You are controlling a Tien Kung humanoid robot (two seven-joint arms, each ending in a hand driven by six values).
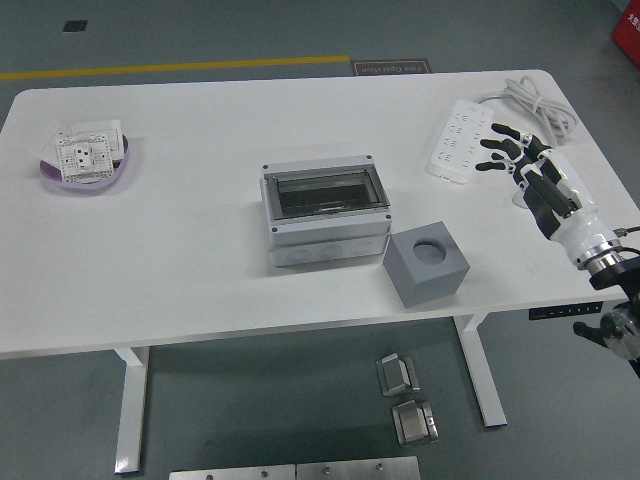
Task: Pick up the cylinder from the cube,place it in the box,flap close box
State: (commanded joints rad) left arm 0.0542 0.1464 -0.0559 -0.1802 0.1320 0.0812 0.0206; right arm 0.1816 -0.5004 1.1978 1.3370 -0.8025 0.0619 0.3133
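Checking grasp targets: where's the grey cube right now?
In the head view the grey cube sits near the table's front edge, right of centre, just right of and slightly nearer than the box, hole facing up.

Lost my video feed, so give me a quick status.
Right hand open, empty, hovering by the power strip; left arm unseen. Box lid down; cube socket empty, no cylinder visible. Nothing obstructing.
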